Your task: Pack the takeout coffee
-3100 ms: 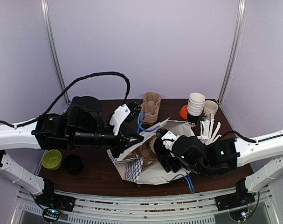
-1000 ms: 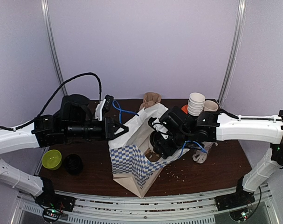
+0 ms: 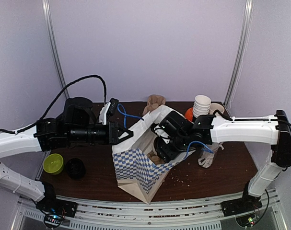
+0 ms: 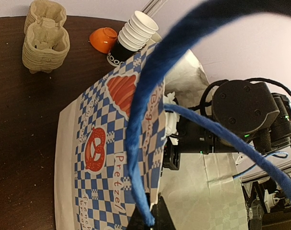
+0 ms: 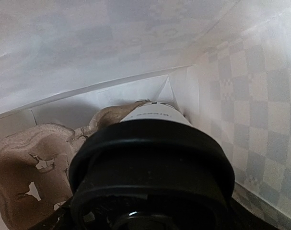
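Paper bag, checked, pinched by left fingers; right fingers clasp dark-lidded cup.

Tight bag int.: cup + tray inside

The worktop carries one blue-and-white checked paper bag, and the right wrist view shows one cup with a dark lid and one pulp carrier tray inside it. Behind the bag stand one stack of spare pulp trays, one stack of white cups too tightly nested to count, one tan cup and one orange dish. At the left lie one green bowl and one black round piece; at the right stands one glass of white plastic cutlery, too bunched to count.
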